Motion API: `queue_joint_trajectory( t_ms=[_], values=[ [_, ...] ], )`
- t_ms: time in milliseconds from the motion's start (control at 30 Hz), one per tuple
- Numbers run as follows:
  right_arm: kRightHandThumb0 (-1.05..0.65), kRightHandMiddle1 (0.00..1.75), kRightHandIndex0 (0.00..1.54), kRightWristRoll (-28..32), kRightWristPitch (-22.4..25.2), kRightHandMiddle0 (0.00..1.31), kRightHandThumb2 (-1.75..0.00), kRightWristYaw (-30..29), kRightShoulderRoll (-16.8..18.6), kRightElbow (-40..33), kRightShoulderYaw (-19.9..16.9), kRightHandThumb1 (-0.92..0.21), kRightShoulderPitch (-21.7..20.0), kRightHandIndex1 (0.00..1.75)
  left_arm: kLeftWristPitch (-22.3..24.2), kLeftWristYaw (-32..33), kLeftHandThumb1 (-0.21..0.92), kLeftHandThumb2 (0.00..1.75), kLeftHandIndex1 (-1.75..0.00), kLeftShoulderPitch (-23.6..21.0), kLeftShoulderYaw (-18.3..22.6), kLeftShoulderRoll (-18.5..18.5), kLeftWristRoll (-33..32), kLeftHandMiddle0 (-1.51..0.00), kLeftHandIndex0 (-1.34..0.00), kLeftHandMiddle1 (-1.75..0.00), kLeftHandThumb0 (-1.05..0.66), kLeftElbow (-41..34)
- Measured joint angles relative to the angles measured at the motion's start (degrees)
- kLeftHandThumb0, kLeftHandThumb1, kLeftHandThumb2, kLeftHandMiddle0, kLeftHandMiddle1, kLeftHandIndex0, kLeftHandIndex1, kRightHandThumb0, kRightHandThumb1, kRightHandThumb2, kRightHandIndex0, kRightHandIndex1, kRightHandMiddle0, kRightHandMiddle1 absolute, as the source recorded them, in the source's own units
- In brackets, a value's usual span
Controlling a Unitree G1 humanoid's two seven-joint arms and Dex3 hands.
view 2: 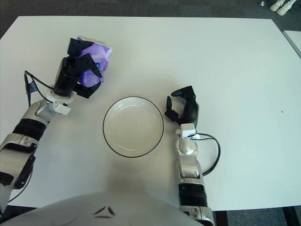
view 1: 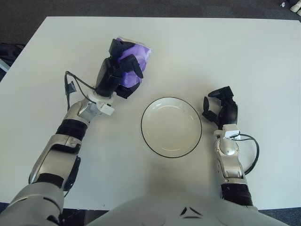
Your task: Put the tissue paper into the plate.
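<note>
A purple tissue paper pack (view 1: 136, 59) is held in my left hand (view 1: 122, 70), whose black fingers wrap around it up and to the left of the plate. The pack is tilted toward the right. The white plate (view 1: 171, 126) with a thin black rim sits in the middle of the table and holds nothing. My right hand (view 1: 220, 107) shows just right of the plate's rim, fingers loosely curled with nothing in them.
The white table (view 1: 225, 52) spreads wide behind and to the right of the plate. A black cable (view 1: 70, 87) loops off my left wrist, and another (view 1: 251, 150) off my right forearm. Dark floor lies beyond the table's far edge.
</note>
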Motion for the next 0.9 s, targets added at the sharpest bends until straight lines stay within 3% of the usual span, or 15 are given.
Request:
queue_joint_trajectory(
  t_ms=[167,333,567,700,900],
  values=[
    [-0.38,1.75,0.60,-0.1,0.2,0.34,-0.87,0.0,0.0,0.0,0.1,-0.68,-0.1,1.24,5.8,-11.8,-0.10,1.74,-1.61,0.0,-6.3,2.2,-7.7,-0.93,-0.76,-1.75,-0.01,-10.5],
    [-0.38,1.75,0.59,-0.6,0.8,0.32,-0.83,0.0,0.0,-0.1,0.3,-0.71,-0.1,1.24,10.4,-23.3,-0.11,1.75,-1.56,-1.2,-12.0,1.7,-12.1,-0.94,-0.79,-1.75,-0.01,-17.5],
    [-0.37,1.75,0.57,-1.8,4.3,0.31,-0.80,0.0,0.3,-2.1,0.8,-0.73,1.1,1.23,10.8,-40.3,-0.10,1.75,-1.62,-6.9,-19.3,-1.6,-15.1,-0.93,-0.74,-1.75,-0.01,-19.5],
    [-0.38,1.75,0.57,-2.0,5.3,0.31,-0.82,-0.4,0.5,-3.1,1.2,-0.71,1.8,1.24,7.2,-43.1,-0.08,1.75,-1.68,-6.7,-19.2,-3.7,-15.3,-0.92,-0.70,-1.75,-0.01,-19.7],
    [-0.38,1.75,0.57,-2.1,6.4,0.33,-0.84,-0.9,0.9,-4.3,1.4,-0.69,2.7,1.25,5.3,-43.2,-0.06,1.75,-1.73,-0.8,-16.9,-6.1,-15.5,-0.91,-0.66,-1.75,0.00,-20.2]
  ],
)
